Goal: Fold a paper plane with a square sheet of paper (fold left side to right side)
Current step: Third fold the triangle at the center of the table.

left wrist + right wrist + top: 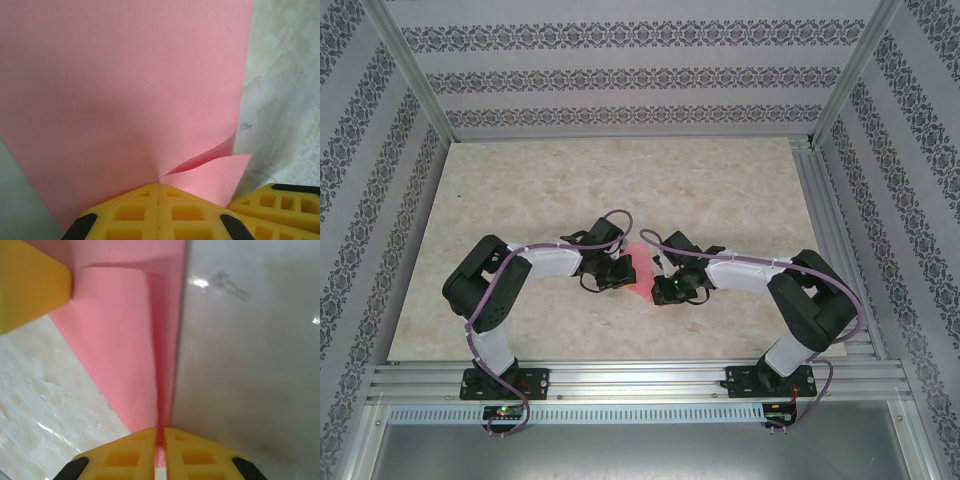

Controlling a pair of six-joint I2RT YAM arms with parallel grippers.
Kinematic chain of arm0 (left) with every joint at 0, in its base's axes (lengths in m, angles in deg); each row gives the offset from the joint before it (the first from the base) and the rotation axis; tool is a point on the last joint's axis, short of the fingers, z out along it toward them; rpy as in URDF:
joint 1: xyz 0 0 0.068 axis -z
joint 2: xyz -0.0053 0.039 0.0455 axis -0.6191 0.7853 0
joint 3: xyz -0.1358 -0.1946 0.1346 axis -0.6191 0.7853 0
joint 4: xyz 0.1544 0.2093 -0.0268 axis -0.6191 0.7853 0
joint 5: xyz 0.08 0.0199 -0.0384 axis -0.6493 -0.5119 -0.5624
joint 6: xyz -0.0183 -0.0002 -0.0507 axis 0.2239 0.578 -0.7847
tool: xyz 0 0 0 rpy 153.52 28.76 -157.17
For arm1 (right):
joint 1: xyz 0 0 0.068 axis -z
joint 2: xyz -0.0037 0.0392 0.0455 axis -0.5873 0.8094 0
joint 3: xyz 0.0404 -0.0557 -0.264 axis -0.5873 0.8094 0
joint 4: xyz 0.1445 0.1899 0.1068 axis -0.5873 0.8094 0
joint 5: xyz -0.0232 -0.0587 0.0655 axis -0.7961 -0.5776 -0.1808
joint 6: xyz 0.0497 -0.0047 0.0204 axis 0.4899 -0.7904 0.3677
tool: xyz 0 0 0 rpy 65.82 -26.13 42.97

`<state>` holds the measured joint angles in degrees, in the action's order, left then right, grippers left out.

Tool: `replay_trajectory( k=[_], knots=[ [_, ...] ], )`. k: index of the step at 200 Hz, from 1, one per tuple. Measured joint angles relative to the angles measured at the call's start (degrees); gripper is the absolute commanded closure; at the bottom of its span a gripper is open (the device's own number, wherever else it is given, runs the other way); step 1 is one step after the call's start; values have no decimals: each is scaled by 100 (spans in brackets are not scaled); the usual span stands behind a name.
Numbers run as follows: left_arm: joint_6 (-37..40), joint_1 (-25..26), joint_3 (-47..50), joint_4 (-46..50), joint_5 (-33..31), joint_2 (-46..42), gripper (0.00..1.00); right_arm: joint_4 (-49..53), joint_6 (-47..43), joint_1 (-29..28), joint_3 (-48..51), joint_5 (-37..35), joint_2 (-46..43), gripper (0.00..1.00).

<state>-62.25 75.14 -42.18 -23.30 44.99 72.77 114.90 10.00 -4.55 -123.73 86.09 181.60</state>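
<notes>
The square sheet of paper (640,266) is pinkish-red and partly folded. It lies on the table between my two grippers at the middle of the table. My left gripper (618,272) is shut, and its yellow fingertips pinch the sheet where a crease starts. In the left wrist view the paper (125,75) spreads upward from that gripper (158,186), with a loose flap curling at the right. My right gripper (665,288) is nearly shut on a folded edge. In the right wrist view the paper (120,355) runs straight into that gripper (160,432), between its fingers.
The table top (620,180) is pale marble-patterned, with free room across its far half and both sides. Aluminium rails (640,380) run along the near edge and the right side. Patterned walls close in the back and sides. The two grippers sit very close together.
</notes>
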Motion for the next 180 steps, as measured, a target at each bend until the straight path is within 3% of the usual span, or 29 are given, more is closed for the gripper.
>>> replay_trajectory(
  k=[64, 132, 180],
  knots=[
    [0, 0, 31, -136, 31, 22, 95, 289, 361, -411, -422, -114, -35, 88],
    [-2, 0, 52, -175, 33, 22, 97, 153, 461, -428, -870, -205, 767, 87],
    [2, 0, 52, -175, 28, 22, 98, 57, 483, -420, -782, -216, 721, 88]
  ],
)
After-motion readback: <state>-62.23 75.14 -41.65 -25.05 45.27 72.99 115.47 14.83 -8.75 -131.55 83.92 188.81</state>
